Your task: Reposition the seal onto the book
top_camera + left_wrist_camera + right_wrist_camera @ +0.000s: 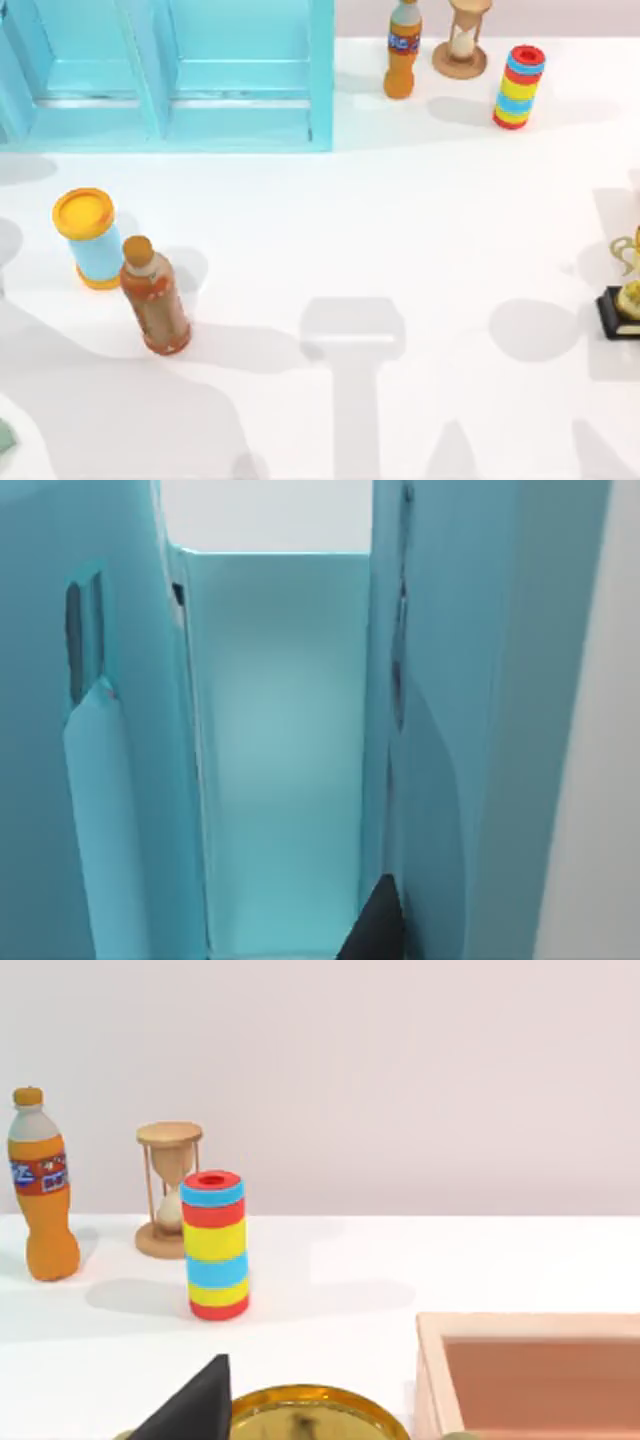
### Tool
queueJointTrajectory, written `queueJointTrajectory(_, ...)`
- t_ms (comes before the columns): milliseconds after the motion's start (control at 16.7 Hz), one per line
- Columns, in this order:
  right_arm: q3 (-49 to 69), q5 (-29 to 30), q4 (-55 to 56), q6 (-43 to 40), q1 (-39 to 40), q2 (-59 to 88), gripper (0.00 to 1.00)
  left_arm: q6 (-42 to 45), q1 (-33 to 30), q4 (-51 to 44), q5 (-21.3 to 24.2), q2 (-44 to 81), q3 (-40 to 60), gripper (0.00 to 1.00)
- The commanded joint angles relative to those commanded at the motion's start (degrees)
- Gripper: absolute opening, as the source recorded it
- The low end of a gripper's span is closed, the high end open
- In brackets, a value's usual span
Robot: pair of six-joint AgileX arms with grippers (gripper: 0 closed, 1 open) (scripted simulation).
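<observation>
The seal and the book are both out of view. A dark part of my left gripper point(375, 930) shows at the edge of the left wrist view, close in front of the light blue shelf unit point(280, 740). A dark part of my right gripper point(195, 1405) shows in the right wrist view, above the gold trophy cup point(310, 1415) near the table's right side. On the table in the top view lie the long shadows of both arms.
The shelf unit point(165, 75) stands at the back left. An orange soda bottle point(402, 50), hourglass point(462, 40) and striped cylinder point(518, 87) stand at the back right. A yellow-lidded blue can point(90, 240) and brown drink bottle point(155, 297) stand left. Trophy point(628, 295) and wooden box point(540, 1370) are at the right.
</observation>
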Motion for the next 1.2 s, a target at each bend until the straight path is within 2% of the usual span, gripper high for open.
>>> queueJointTrajectory(360,0.0,0.0,0.0,0.0,0.0,0.0,1.00,-0.1,1.8,-3.0,2.1,-6.4,-3.5,0.00)
queueJointTrajectory(960,0.0,0.0,0.0,0.0,0.0,0.0,1.00,-0.1,13.0,-22.7,12.9,-48.3,-25.4,0.00)
queueJointTrajectory(1200,0.0,0.0,0.0,0.0,0.0,0.0,1.00,0.5,16.5,-27.6,15.7,-58.1,-30.9,0.00)
